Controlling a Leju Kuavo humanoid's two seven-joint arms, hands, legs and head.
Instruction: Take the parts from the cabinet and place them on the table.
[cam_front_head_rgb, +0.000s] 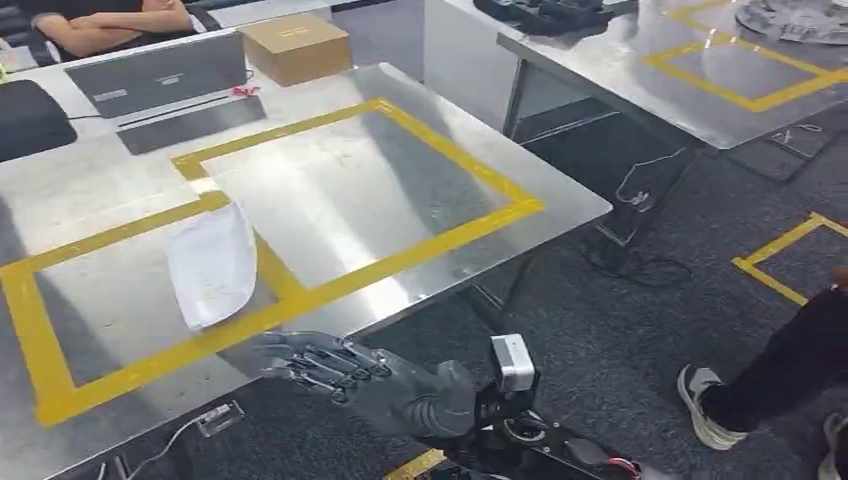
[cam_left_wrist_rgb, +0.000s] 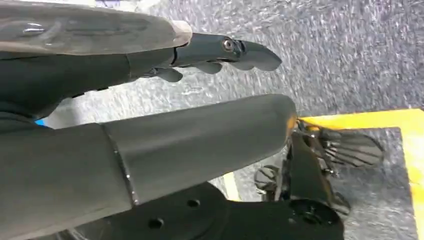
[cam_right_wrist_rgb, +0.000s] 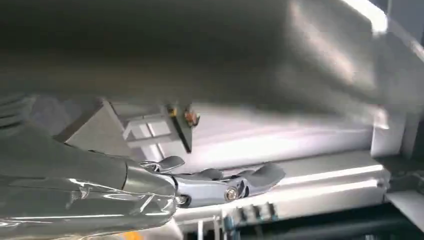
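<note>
On the steel table, seen from the head view, one white part lies across the yellow tape; right hand hangs below the edge, fingers spread, empty. Left wrist view: left hand loose over carpet, holding nothing. Right wrist view: fingers extended under the table. One part judged delivered; cabinet unseen.

A steel bench is seen filling the left and centre of the head view, marked w/ yellow tape rectangles. A white part is laid flat at centre-left, across a tape line. At upper left a laptop, a cardboard box and a black pad are set. A 2nd bench, also yellow-taped, is seen upper right. Dark carpet floor is seen at lower right.
</note>
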